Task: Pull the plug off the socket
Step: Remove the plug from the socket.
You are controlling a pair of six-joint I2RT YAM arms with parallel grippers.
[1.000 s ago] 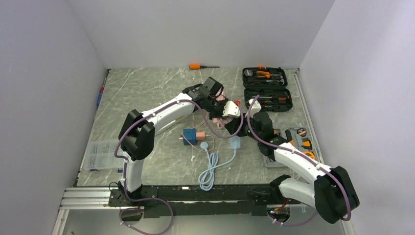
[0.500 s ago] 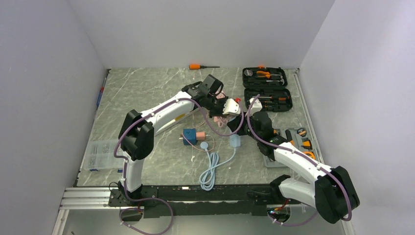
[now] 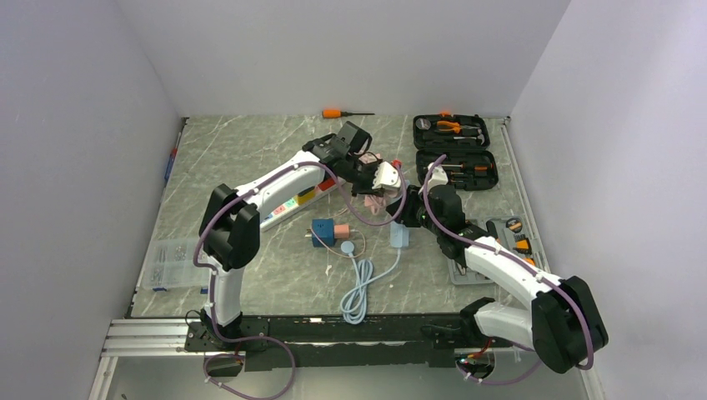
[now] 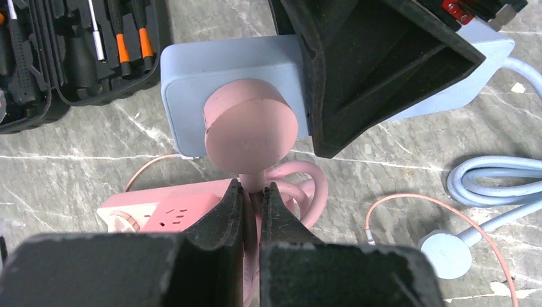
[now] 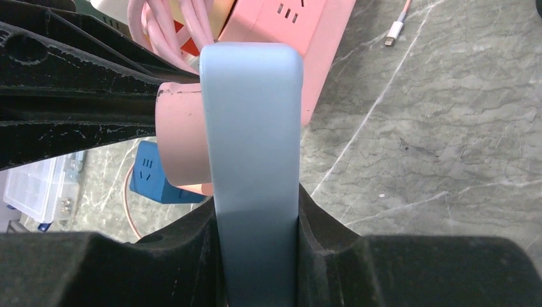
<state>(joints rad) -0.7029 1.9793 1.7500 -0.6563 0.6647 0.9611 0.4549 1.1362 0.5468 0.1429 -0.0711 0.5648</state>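
Observation:
A round pink plug point(image 4: 250, 125) sits flush in the face of the light blue socket block point(image 4: 236, 70). My left gripper point(image 4: 250, 192) is shut on the plug's pink neck, just behind the plug's round head. My right gripper point(image 5: 257, 211) is shut on the blue socket point(image 5: 252, 128), which stands on edge between its fingers, with the plug point(image 5: 182, 134) pressed against the socket's left side. In the top view the socket point(image 3: 399, 236) is held up near the table's middle, between the two grippers.
A pink power strip point(image 4: 166, 214) and coiled pink cord lie under the plug. A blue and pink adapter cube point(image 3: 323, 231) and a light blue cable coil point(image 3: 358, 292) lie nearby. Open tool cases point(image 3: 454, 146) stand back right, a clear box point(image 3: 171, 262) at the left.
My right gripper has closed onto the blue socket. The left arm has risen slightly with the plug's neck.

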